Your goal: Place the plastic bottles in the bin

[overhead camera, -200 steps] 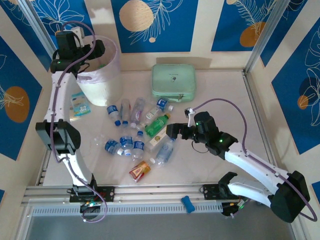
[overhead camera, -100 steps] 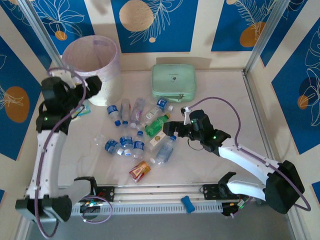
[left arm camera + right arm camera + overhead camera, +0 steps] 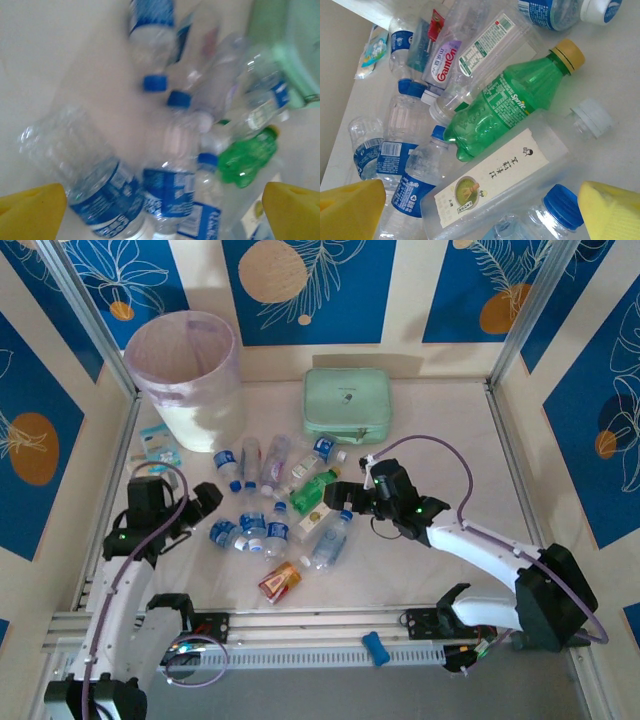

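Several plastic bottles [image 3: 265, 495] lie in a loose pile mid-table, mostly clear with blue labels, plus a green Sprite bottle [image 3: 505, 107] with a yellow cap. The bin [image 3: 185, 370], a tall pinkish-white bucket with a bag liner, stands at the back left. My left gripper [image 3: 207, 502] hangs open just left of the pile; its wrist view shows a blue-labelled bottle [image 3: 100, 187] between the yellow fingertips [image 3: 32, 210]. My right gripper [image 3: 338, 498] is open at the pile's right edge, above the green bottle, with nothing held [image 3: 480, 210].
A mint green case [image 3: 347, 400] sits behind the pile. A rectangular translucent container with a white label [image 3: 495, 180] lies beside the green bottle. A red-orange bottle [image 3: 280, 582] lies near the front, and a small blue-white packet [image 3: 160, 445] lies by the bin.
My left arm has swung down from the bin to above the table left of the pile. My right gripper has edged left toward the bottles. Both stayed open.
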Motion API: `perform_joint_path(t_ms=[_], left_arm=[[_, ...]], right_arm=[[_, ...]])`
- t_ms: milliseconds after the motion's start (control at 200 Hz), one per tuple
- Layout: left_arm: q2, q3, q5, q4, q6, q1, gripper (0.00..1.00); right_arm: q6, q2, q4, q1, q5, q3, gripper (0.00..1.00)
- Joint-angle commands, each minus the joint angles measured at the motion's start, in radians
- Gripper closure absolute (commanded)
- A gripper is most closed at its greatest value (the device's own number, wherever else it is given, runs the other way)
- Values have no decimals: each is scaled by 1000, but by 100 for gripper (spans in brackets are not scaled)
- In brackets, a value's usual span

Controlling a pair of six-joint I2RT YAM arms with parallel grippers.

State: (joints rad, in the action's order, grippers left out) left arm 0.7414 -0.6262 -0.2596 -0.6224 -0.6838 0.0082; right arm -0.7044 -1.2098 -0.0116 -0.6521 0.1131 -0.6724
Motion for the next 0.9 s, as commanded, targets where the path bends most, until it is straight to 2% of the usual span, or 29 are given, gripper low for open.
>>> perform_joint_path(t_ms=[0, 230, 425, 730, 895], left_arm=[[-17, 74, -16, 2, -89, -11, 0], [-85, 204, 66, 38, -180, -24, 0], [-131, 298, 107, 149, -303, -28, 0], [16, 339, 127, 375, -372, -55, 0], [90, 339, 186, 413, -370, -118, 0]], right_arm=[[-27, -16, 1, 3, 17, -38, 1], [-38, -37, -2, 0, 17, -49, 1], [-37, -52, -9, -6, 18, -66, 1], [-33, -57, -23, -15, 26, -72, 1], [-35, -57, -27, -18, 37, -71, 1]])
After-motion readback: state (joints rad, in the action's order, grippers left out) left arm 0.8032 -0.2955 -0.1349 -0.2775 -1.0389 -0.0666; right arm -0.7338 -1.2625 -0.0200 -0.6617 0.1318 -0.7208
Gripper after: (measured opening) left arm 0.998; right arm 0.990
